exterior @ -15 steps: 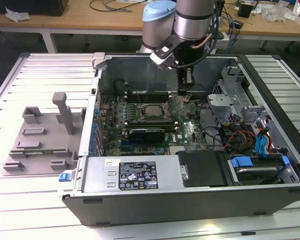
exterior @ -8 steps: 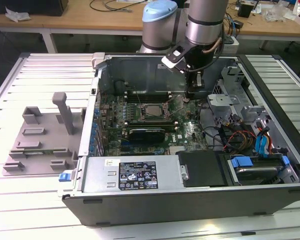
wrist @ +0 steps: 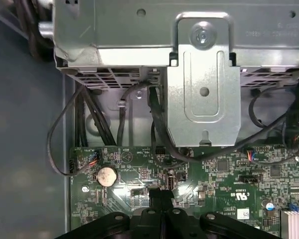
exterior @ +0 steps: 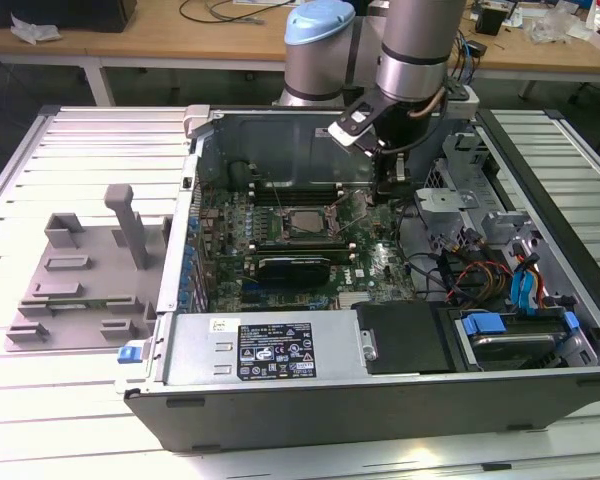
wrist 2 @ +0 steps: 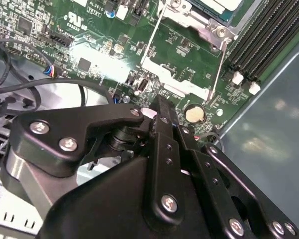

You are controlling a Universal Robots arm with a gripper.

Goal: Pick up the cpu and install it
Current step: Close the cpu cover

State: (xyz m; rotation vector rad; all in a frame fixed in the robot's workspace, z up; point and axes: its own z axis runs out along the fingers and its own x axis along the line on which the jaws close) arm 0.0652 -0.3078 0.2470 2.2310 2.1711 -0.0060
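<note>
The slatted tabletop (exterior: 80, 130) carried an open computer case (exterior: 400, 405), with a grey plastic tray (exterior: 70, 290) beside it on the exterior view's left. The arm (exterior: 417, 50) reached down into the case and hung over the motherboard (exterior: 375, 255), on the exterior view's right of the socket (wrist 2: 189, 20).

The cpu (exterior: 302, 222) lay flat inside that socket, its silver top facing up, apart from the jaws. In both wrist views the jaws were pressed together and pinched nothing. Their tips hovered low over the green board, near the coin cell (wrist: 107, 175).

Judging by this, the picking and placing looked done, and the work stood at the securing end of the install. Whether the socket's metal bracket and its wire lever were locked down could not be told.

Any further move near the socket would call for a slow, level approach. It would also need to clear the black cables (wrist: 159, 129) and small board parts crowding the tips, so that nothing on the board was scraped.
</note>
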